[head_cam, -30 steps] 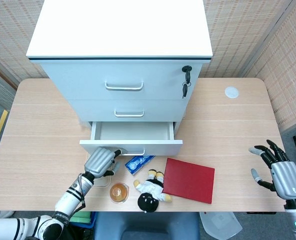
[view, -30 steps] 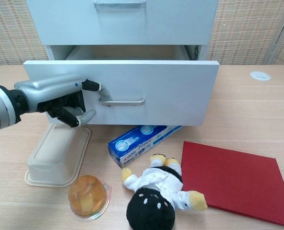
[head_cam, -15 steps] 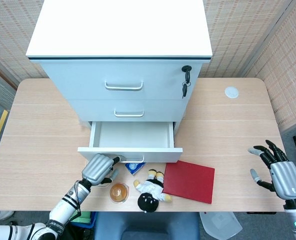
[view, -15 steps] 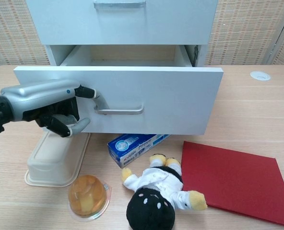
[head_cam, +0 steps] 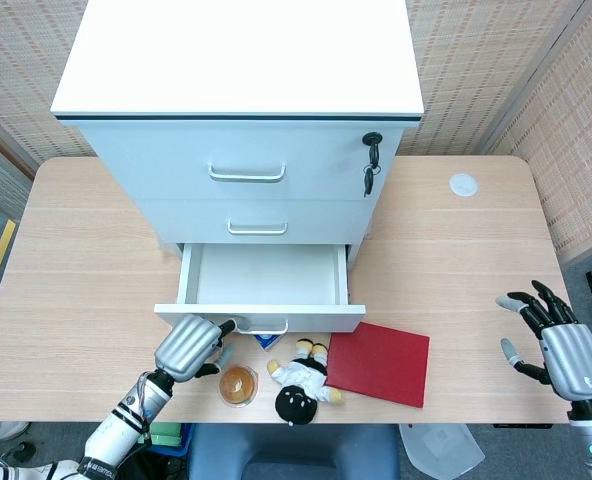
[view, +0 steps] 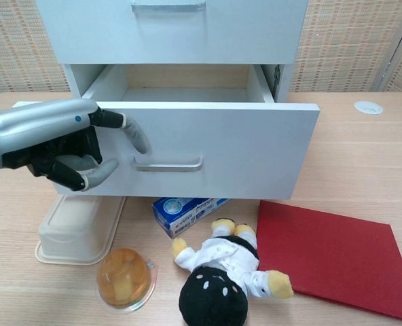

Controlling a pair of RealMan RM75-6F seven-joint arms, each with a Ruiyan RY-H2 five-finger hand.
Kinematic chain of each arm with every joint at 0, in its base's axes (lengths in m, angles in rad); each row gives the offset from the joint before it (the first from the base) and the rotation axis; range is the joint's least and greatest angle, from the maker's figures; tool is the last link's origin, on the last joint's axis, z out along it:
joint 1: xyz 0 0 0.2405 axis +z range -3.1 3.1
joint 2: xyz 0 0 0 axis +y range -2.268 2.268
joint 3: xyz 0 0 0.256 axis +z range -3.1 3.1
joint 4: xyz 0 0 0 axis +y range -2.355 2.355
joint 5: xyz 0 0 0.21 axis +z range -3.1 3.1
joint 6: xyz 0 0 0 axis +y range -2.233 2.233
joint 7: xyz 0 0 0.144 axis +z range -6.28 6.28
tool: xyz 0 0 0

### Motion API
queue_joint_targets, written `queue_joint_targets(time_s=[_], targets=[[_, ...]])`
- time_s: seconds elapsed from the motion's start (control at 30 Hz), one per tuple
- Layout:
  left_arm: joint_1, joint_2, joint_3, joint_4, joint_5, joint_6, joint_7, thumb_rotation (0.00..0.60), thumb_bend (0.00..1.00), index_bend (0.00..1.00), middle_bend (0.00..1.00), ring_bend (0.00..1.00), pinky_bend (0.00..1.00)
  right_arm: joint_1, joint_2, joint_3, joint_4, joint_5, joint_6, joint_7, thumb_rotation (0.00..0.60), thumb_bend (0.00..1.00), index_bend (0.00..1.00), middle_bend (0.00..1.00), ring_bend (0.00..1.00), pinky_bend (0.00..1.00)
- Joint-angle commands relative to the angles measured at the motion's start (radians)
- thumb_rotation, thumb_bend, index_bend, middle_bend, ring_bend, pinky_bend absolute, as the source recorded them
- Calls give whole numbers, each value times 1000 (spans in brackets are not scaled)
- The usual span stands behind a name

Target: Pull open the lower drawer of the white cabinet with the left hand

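The left robot hand (view: 48,139) has a smooth silver-grey metallic shell over its back, marked with one small blue dot near the knuckles. Beneath the shell, the palm and inner finger parts are black, and the fingertips (view: 138,138) are capped in pale grey. In the head view its wrist (head_cam: 146,390) is a ringed section in black and silver, joined to a white forearm casing.

The right robot hand (head_cam: 556,345) shows the same silver-grey plate on its back, with black fingers ending in light grey tips. Its wrist is a dark collar.
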Motion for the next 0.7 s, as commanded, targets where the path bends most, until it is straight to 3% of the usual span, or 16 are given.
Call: queue_joint_targets(time_s=[0.03,0.23,0.37,0.5,0.7], targets=[[34,23,9,-25,73,52,-28,600,547,322,969,1000,1000,0,0,0,0,0,1,0,600,334,260,225,126,156],[101,67,18,-44,184,157,-108,600,547,376,907,974,1000,-1,-2,1,2,2,0,0,600,334,260,225,126,156],[149,100,16,-41,231,231,-151,600,547,490,873,924,1000,2,-1,2,2,1,-2,3,600,334,259,225,126,156],[192,135,10,-30,229,285,-180,600,547,614,857,889,1000,4,-1,3,3,2,-3,4,600,334,260,225,126,156],[271,196,-4,9,150,346,-206,600,547,654,832,845,966,9,-5,1,6,-1,-13,5,600,334,259,225,126,156]])
